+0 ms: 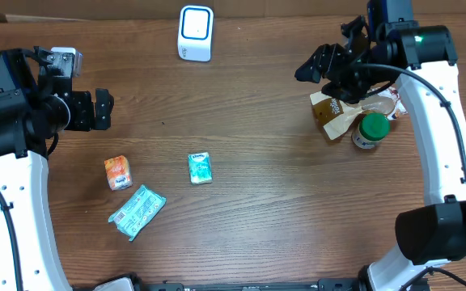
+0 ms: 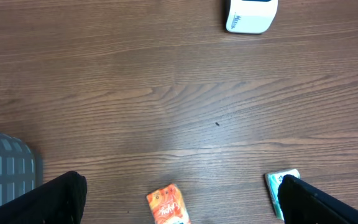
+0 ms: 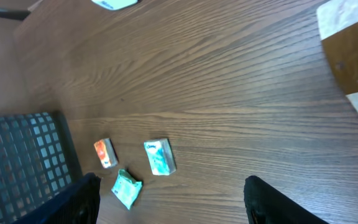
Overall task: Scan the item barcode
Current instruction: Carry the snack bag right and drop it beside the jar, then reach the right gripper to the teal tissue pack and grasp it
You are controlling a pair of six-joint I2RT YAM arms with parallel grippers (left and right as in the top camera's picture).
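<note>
I'm looking at a dark brown wood-grain worktop (image 1: 249, 202), matte and streaked, with a grey gridded basket (image 3: 23, 155) at its left side. 1 glossy white rounded barcode scanner (image 1: 195, 32) stands at the far edge. 3 small soft packs lie left of centre: 1 orange packet (image 1: 118, 172), 1 teal tissue pack (image 1: 200, 168) and 1 crinkled teal wrapper (image 1: 137, 212). At right, 1 brown-and-white paper pouch (image 1: 334, 113) lies just beside 1 green-lidded jar (image 1: 370, 131). My left end effector (image 1: 105, 110) is spread wide and empty. My right end effector (image 1: 314, 66), fingers apart, hovers near the pouch and holds nothing.
</note>
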